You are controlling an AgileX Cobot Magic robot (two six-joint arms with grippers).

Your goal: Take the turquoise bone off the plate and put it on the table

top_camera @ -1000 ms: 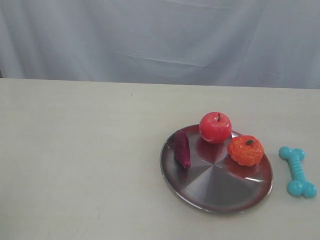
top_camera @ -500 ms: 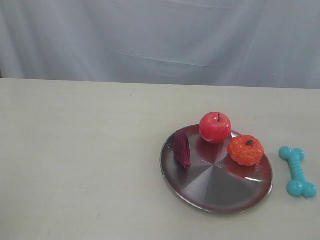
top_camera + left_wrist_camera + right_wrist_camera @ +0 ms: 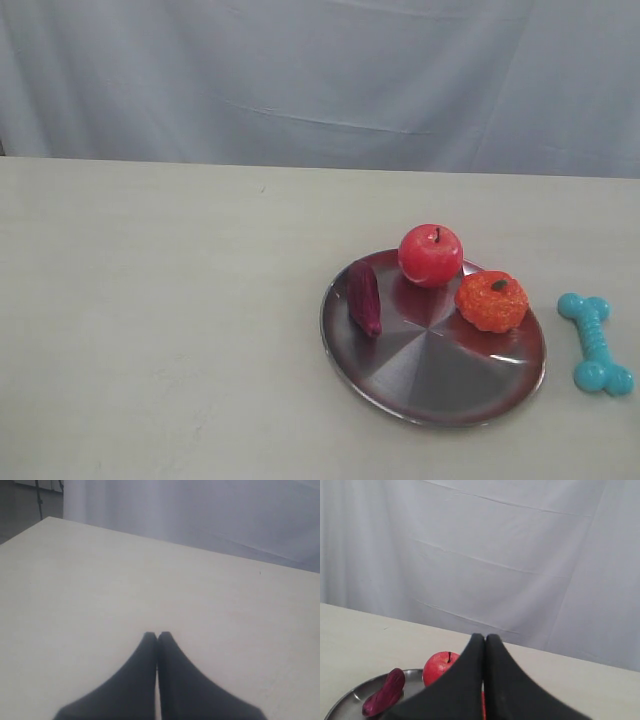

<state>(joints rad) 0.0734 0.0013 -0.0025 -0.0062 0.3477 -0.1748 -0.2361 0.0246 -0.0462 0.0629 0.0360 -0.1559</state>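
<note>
Both jaws are sitting closed, empty, apart from bone (image 3: 596, 343); it is appearing light, rubbery; grip ribbed shaft.

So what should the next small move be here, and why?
Probably none, I'd judge: the turquoise bone already lies on the table, apart from the plate, which holds only the apple, the orange pumpkin and the purple item. The left hand and the right hand are both shut on nothing, so the job looks done.
</note>
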